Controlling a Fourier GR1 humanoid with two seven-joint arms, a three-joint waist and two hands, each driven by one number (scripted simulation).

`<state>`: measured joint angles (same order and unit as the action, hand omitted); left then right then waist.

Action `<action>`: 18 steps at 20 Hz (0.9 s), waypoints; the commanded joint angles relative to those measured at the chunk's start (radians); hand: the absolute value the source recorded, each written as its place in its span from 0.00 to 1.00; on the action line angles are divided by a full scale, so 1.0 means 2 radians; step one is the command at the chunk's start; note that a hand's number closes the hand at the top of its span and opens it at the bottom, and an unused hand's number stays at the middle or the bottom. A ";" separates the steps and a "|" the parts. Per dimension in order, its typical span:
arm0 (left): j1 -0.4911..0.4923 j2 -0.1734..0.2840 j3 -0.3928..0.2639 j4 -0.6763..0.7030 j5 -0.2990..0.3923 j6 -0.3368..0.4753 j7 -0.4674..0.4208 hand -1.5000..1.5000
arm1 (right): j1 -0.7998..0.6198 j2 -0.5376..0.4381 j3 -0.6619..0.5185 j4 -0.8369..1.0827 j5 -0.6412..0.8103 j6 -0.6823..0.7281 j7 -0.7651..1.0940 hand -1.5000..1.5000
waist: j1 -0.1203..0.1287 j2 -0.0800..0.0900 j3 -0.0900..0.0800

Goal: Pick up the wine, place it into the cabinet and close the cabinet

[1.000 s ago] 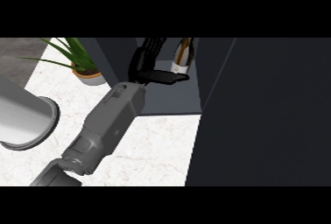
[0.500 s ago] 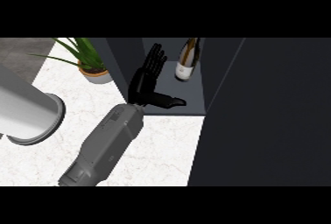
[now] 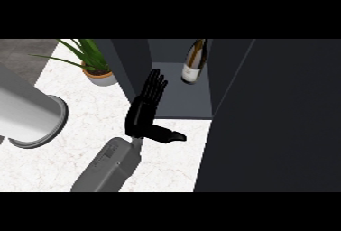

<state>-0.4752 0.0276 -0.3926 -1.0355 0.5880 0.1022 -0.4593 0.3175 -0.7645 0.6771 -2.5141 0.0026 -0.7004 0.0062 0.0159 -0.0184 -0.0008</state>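
1. Grey cylindrical metal pot (image 3: 26, 117) at left, on white marble table (image 3: 73, 149).
2. Green potted plant (image 3: 93, 63) at upper left.
3. Black left hand (image 3: 143, 113) at centre, fingers straight, holding nothing.
4. Dark glass wine bottle (image 3: 193, 61) upper centre, inside dark grey cabinet (image 3: 180, 99), apart from hand.

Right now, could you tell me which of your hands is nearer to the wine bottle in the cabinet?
Left. The left hand is open, down and to the left of the wine bottle, fingers reaching over the cabinet shelf, apart from it. The right hand is not in view.
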 commanded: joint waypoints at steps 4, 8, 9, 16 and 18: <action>0.132 0.042 -0.021 -0.124 0.008 -0.023 0.004 0.00 | 0.035 -0.025 0.007 -0.100 -0.006 0.003 0.033 0.00 | -0.007 0.004 0.000; 0.179 0.065 -0.011 -0.167 0.029 -0.043 0.009 0.00 | 0.035 -0.061 0.006 -0.121 -0.020 0.030 0.043 0.00 | -0.009 0.004 0.000; 0.199 0.072 -0.018 -0.189 0.025 -0.045 0.005 0.00 | 0.023 -0.055 0.009 -0.109 -0.021 0.036 0.037 0.00 | -0.005 0.005 0.000; 0.232 0.098 0.003 -0.212 0.010 -0.050 -0.029 0.00 | 0.014 -0.068 0.059 -0.107 -0.039 0.099 0.015 0.00 | -0.007 0.005 0.000; 0.208 0.141 0.042 -0.235 0.038 -0.062 0.010 0.00 | 0.010 -0.091 0.082 -0.090 -0.042 0.139 0.008 1.00 | -0.004 0.005 0.000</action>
<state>-0.0526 0.2406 -0.3683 -1.4584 0.6382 -0.0016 -0.4638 0.3021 -0.8865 0.7541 -2.5101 -0.0054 -0.5180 -0.0350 0.0061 -0.0076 -0.0004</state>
